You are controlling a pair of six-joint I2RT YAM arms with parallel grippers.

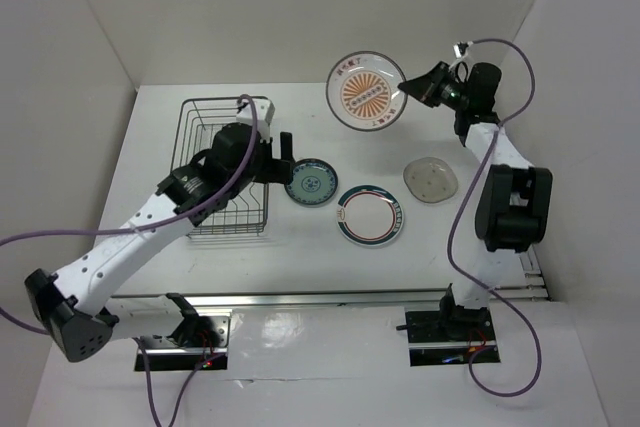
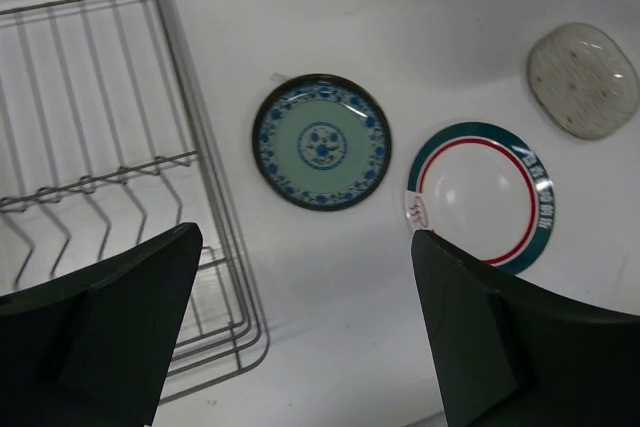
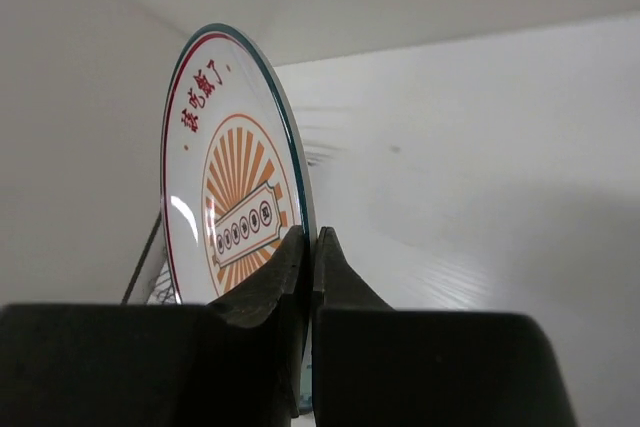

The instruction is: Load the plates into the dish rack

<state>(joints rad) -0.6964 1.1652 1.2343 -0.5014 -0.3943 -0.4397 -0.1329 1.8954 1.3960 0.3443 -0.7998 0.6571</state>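
Right now the white table (image 1: 300, 262) carries the dish rack (image 1: 200, 127) toward nine o'clock in the overhead view. No plate shows among the wires you can see, though your left arm (image 1: 140, 227) hides part of it, so I judge the loading barely begun, with all four plates yet to be slotted. The sunburst plate (image 1: 366, 92) is the only one off the table, held up on edge near one o'clock, well apart from the rack. The ringed plate (image 1: 371, 215) lies flat near the centre, toward five o'clock. The teal plate (image 1: 311, 183) lies just beside the rack's three o'clock side, and the beige plate (image 1: 431, 180) rests out toward three o'clock. Your right gripper (image 1: 408, 87) is pinched tight on the sunburst plate's rim. Your left gripper (image 1: 283, 159) stands spread wide with nothing in it, hovering by the rack's edge. The right wrist view alone shows that pinch closely: the fingers (image 3: 285, 267) meet on the lower rim of the plate (image 3: 230, 197), which stands nearly vertical. The left wrist view alone shows the rack's upright tines (image 2: 90, 187) bare, and the teal plate (image 2: 321, 142) beyond the open jaws.
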